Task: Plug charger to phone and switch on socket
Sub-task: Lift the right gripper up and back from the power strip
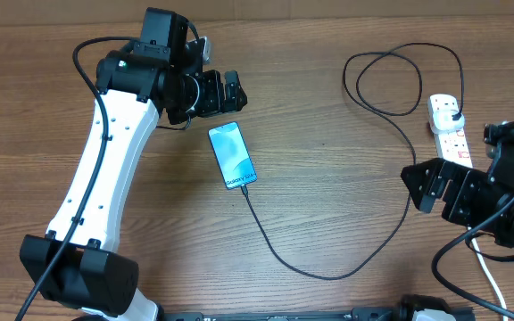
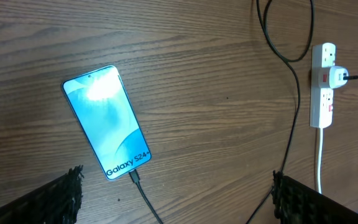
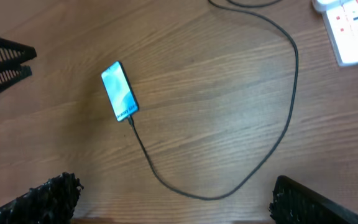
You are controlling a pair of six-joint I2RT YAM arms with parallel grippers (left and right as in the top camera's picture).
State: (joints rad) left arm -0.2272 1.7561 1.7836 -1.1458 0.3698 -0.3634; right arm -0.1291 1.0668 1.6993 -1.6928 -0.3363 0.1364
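The phone point(image 1: 232, 156) lies flat on the wooden table with its blue screen lit; it also shows in the left wrist view point(image 2: 107, 122) and the right wrist view point(image 3: 119, 91). The charger cable point(image 1: 328, 272) has its tip in the phone's near end, loops right and runs up to its plug in the white power strip point(image 1: 451, 138), seen also in the left wrist view point(image 2: 323, 87). My left gripper point(image 1: 232, 91) is open and empty, just beyond the phone's far end. My right gripper point(image 1: 426, 185) is open and empty, just left of the strip.
The strip's thick white cord point(image 1: 498, 285) trails toward the front right edge. The charger cable point(image 1: 391, 76) coils in a loop at the back right. The left arm's white link point(image 1: 105, 169) stretches over the table's left side.
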